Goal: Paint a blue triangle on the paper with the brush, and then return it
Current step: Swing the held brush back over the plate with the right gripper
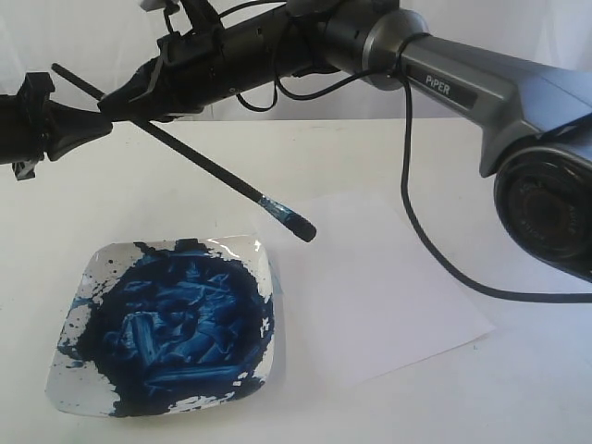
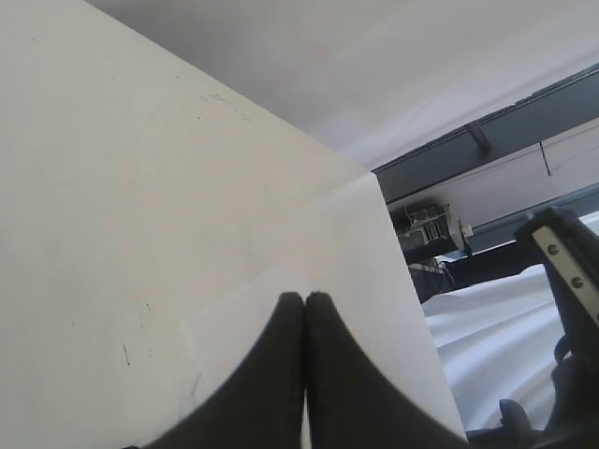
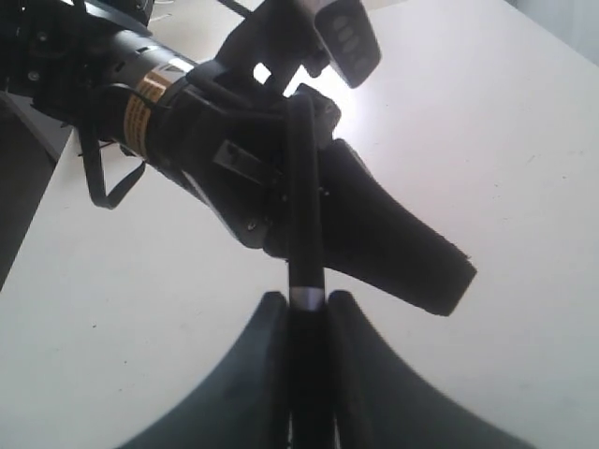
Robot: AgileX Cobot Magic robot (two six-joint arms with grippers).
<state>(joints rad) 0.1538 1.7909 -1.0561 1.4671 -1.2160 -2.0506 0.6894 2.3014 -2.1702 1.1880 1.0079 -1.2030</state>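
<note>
My right gripper (image 1: 116, 102) reaches across from the right to the upper left and is shut on the black handle of the brush (image 1: 213, 171). The brush slants down to its blue-smeared ferrule and dark tip (image 1: 302, 228), which hangs above the table near the far left corner of the paper (image 1: 388, 277). The paper shows plain white, and no blue triangle is painted on it yet. In the right wrist view the handle (image 3: 304, 187) runs between the shut jaws (image 3: 306, 301). My left gripper (image 1: 92, 120) is shut and empty, hovering just beside the right one; its tips (image 2: 305, 297) touch.
A square white plate (image 1: 250, 248) smeared with thick blue paint lies at the front left, beside the paper. A black cable (image 1: 416, 231) loops from the right arm over the paper. The left wrist view shows the table's edge (image 2: 393, 243) and a dark frame beyond.
</note>
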